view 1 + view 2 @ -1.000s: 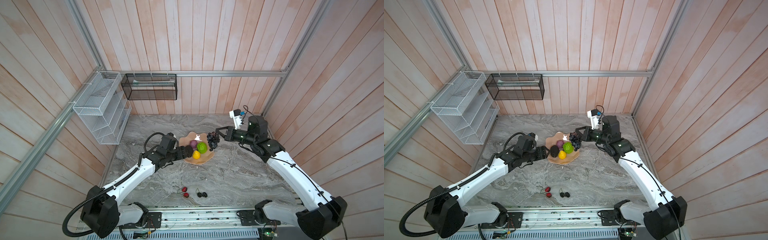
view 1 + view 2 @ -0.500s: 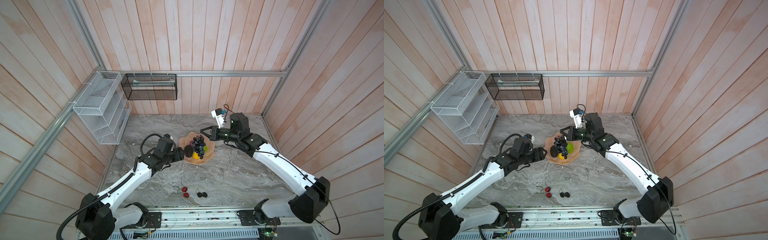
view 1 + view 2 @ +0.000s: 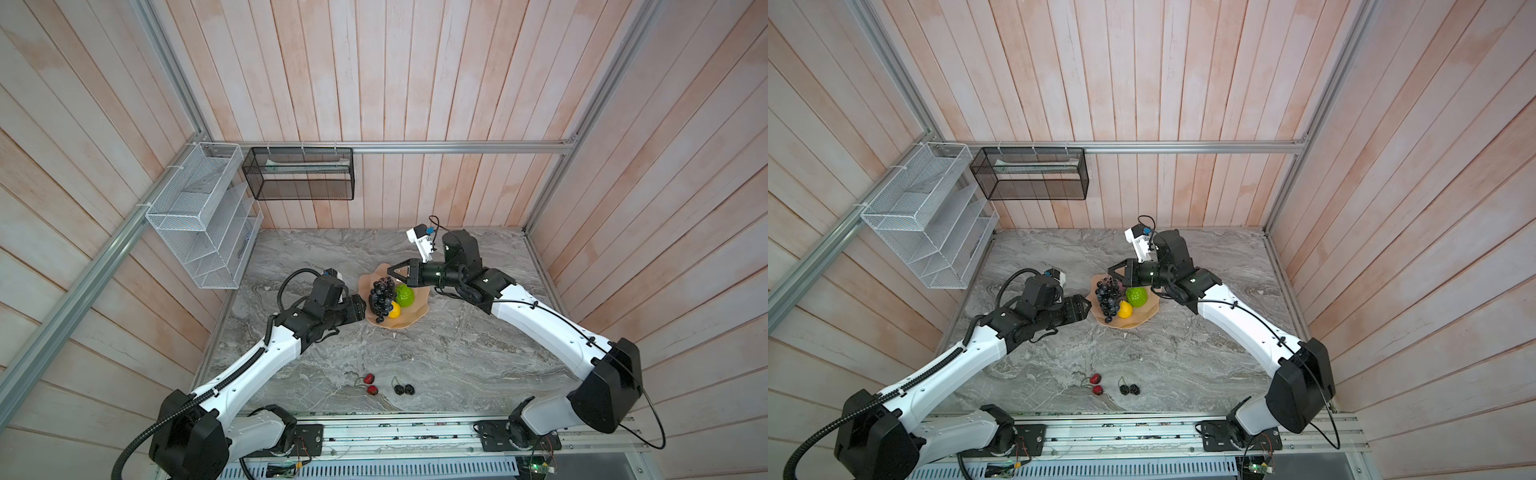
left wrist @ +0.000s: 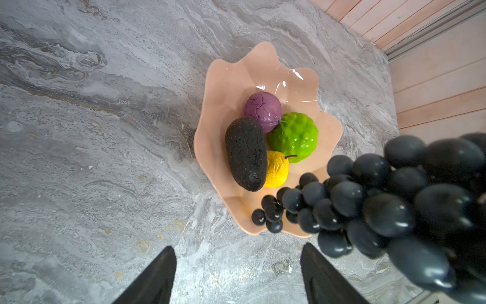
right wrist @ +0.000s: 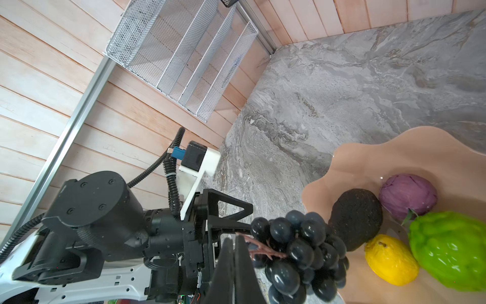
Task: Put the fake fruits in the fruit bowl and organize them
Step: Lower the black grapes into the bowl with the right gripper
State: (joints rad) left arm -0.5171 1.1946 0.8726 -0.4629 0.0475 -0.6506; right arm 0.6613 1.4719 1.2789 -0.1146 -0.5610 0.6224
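Finds the right gripper [image 5: 234, 242] pinched tight on the brown stem of the grape bunch [image 5: 297, 250], with the bunch dangling below the fingertips. Locates the bunch over the bowl [image 4: 236, 73] in both top views, on the side nearest the left gripper [image 4: 238, 248], hanging in front of the avocado [image 4: 246, 155]. Cannot tell whether the lowest grapes touch the bowl or the fruit beneath. Records the left gripper spread wide and holding nothing, parked just beside the bowl's rim with fingertips aimed at it. Counts four fruits lying packed together in the bowl: avocado, purple ball [image 4: 261, 108], bumpy green fruit [image 4: 293, 134], yellow fruit [image 4: 276, 169]. Notes bare dish beyond the purple ball. Notes the red pair [image 3: 370, 384] and the black berry pair [image 3: 404, 389] lying side by side on the table [image 3: 436, 353], near its front edge and well apart from the bowl. Judges the step in hand to be setting down the grapes. Judges the next move to call for lowering the bunch until it rests on the dish or the fruit, then parting the fingers to free the stem. Advises aiming inward so no grapes trail over the rim. Leaves both pairs on the table to fetch afterwards.
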